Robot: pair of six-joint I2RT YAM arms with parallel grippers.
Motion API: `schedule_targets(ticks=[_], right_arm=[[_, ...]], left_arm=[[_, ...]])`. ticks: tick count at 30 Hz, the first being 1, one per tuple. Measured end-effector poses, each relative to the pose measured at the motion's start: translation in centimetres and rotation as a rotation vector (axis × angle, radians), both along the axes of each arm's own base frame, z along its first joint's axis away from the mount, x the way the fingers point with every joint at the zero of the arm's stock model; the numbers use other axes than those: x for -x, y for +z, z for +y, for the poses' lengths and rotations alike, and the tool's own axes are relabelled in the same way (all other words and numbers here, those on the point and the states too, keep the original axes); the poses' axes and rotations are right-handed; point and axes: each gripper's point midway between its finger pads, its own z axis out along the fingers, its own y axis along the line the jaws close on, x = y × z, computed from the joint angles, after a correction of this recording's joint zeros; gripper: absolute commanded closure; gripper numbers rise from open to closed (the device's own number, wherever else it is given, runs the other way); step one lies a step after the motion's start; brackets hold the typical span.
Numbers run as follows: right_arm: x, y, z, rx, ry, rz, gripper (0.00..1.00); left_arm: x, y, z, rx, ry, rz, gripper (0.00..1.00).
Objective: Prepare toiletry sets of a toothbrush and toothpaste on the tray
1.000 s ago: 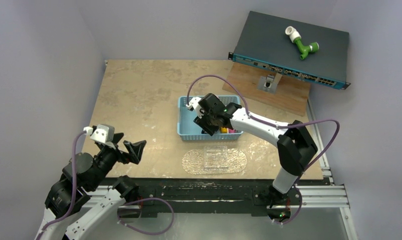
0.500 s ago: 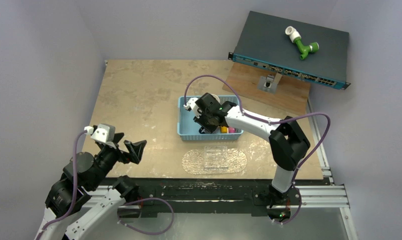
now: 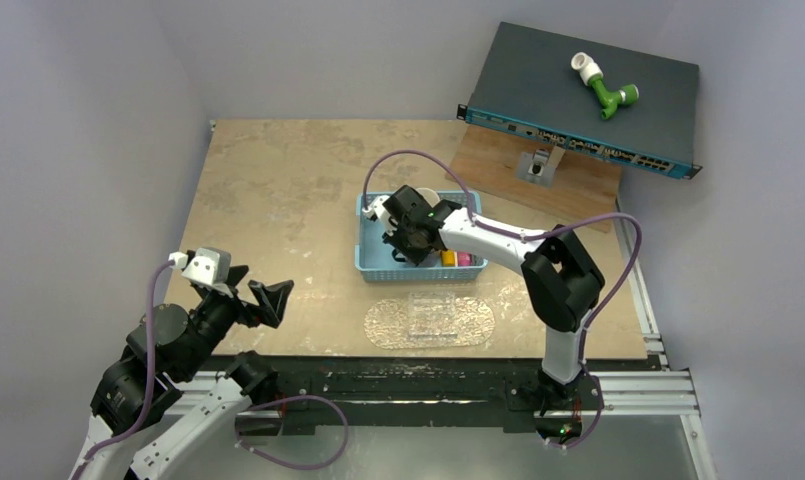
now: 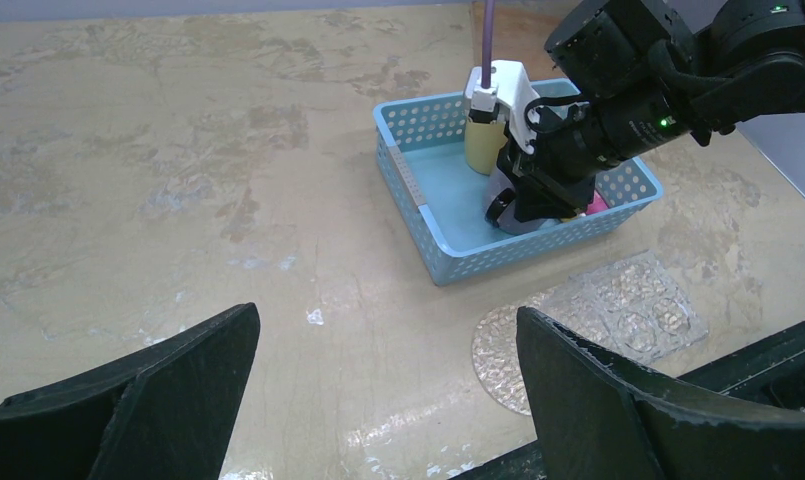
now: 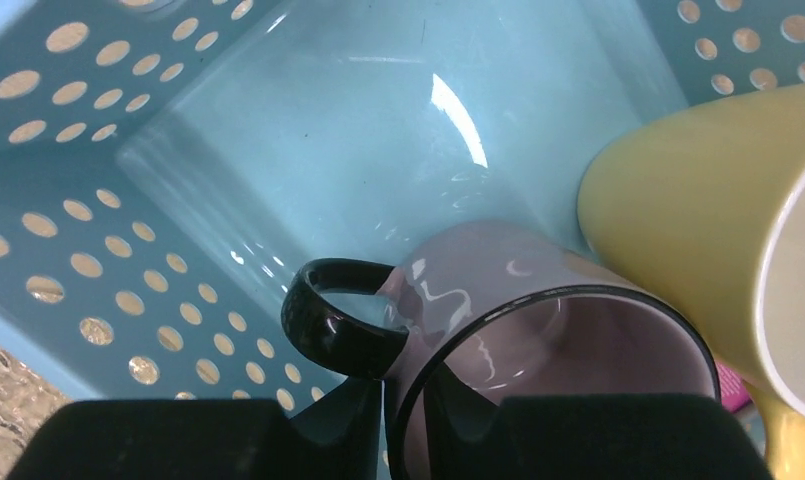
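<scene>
- Presently the right claw (image 5: 403,405) is down inside the light-blue perforated plastic basket (image 5: 88,260), its two black fingers narrowed to a slim gap.
- One finger sits outside and the other inside the wall of a pale lilac ceramic mug with a black rim and black loop handle (image 5: 478,265). They pinch that wall right beside the handle.
- A yellow ceramic mug with a cream inside (image 5: 698,210) stands against the lilac mug on its far side. The claw does not touch it.
- The toothpaste lies in the same basket, in its near right corner. A small pink-magenta tube (image 3: 465,259) and a small yellow-orange tube (image 3: 448,258) sit side by side, just to the right of the claw and by the basket's near wall, and no finger touches them.
- The flat clear glittery oblong tray (image 3: 388,322) lies on the tan mottled tabletop (image 3: 278,190) just outside the basket's near wall, apart from the right claw.
- The left claw (image 4: 386,320) hovers over the near left part of the tabletop with its fingers spread wide and nothing between them, well apart from the basket and the tray.
</scene>
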Motion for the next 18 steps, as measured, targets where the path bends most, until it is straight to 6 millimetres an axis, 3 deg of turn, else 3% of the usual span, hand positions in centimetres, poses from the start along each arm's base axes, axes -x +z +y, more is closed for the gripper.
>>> schedule_targets(ticks=[5,18], right_arm=[[0.08,-0.35,0.47,-0.010,0.002,0.020,1.00],[-0.30,0.50,0.32,-0.015,-0.054,0.009,1.00]], left_arm=[[0.00,0.00,0.00,0.000,0.000,0.000,0.00],[0.00,0.00,0.00,0.000,0.000,0.000,0.00]])
